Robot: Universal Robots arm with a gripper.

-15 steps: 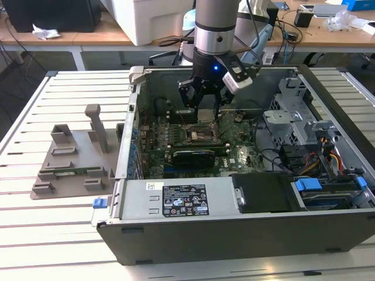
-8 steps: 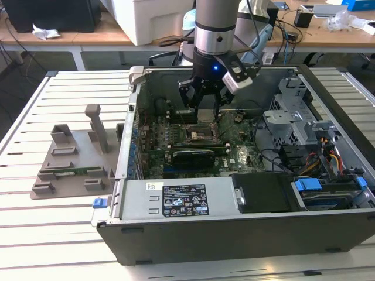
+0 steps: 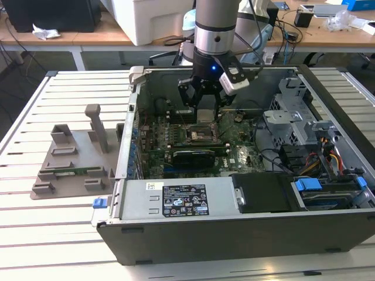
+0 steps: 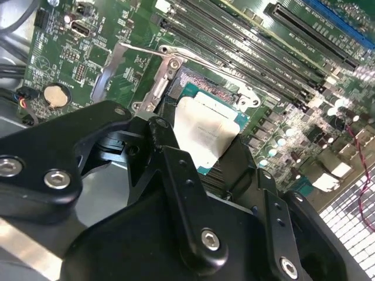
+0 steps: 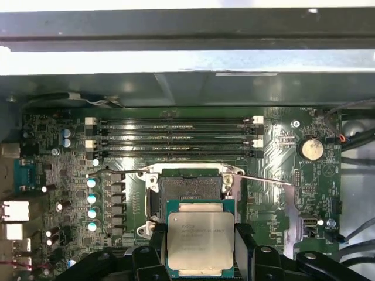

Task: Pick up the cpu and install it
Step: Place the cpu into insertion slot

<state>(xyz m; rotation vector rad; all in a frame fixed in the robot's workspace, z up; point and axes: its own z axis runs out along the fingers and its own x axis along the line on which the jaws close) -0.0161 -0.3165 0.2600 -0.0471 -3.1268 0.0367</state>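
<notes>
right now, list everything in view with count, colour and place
computer case: one, dark grey, lying open on the slatted table
motherboard: one, green, on the case floor
cpu socket: one, black with a metal frame, mid-board, frame open
memory slots: eight, black, beside the socket
coin battery: one, silver, on the motherboard
power supply: one, silver, along the case's near wall
moulded holder: one, grey, on the table at the exterior view's left of the case
cpu: one, silver top with green rim, held close to the socket
gripper: one, black, shut on the cpu inside the case
arm: one, silver-grey, reaching down into the case
</notes>
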